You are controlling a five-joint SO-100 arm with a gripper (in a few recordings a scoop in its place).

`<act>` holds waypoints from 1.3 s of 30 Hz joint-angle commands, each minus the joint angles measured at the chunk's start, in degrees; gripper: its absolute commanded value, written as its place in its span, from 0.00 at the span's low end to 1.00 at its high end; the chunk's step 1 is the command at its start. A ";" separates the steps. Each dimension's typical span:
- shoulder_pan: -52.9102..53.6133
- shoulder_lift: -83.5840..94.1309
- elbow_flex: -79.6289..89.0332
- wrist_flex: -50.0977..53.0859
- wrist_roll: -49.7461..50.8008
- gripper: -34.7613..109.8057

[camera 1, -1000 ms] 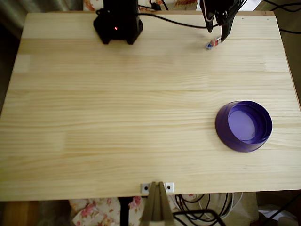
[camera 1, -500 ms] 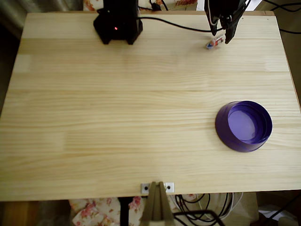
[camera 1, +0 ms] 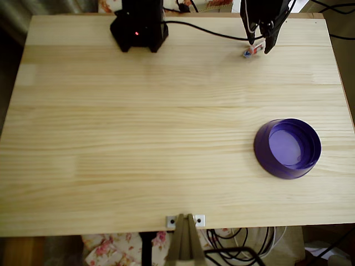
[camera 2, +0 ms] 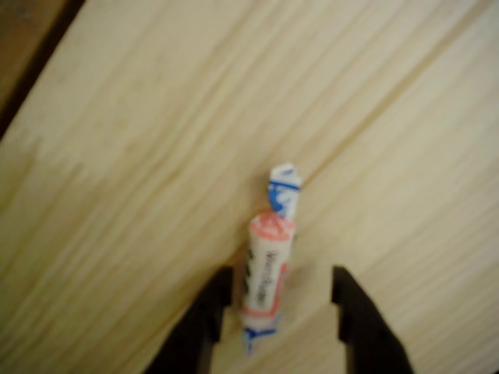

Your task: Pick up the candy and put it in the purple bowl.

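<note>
The candy (camera 2: 267, 269), a small white wrapped sweet with red and blue marks and twisted ends, lies on the wooden table near its far right edge (camera 1: 251, 51). My gripper (camera 2: 282, 288) is open, one black finger on each side of the candy's lower half, with a gap on both sides. From above, the gripper (camera 1: 260, 45) straddles the candy. The purple bowl (camera 1: 288, 148) stands empty on the right side of the table, well toward the near edge from the candy.
The arm's black base (camera 1: 139, 30) sits at the far edge of the table, with a cable (camera 1: 205, 32) running to the gripper. A metal clamp (camera 1: 186, 221) is fixed at the near edge. The table's far edge is close behind the candy.
The gripper has shifted slightly right and settled around the candy. The candy and the bowl have not moved.
</note>
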State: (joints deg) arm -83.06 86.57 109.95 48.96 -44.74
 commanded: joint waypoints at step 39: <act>-1.85 -0.09 -0.53 -2.64 -4.75 0.25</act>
State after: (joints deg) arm -83.85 84.99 110.21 46.93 -48.69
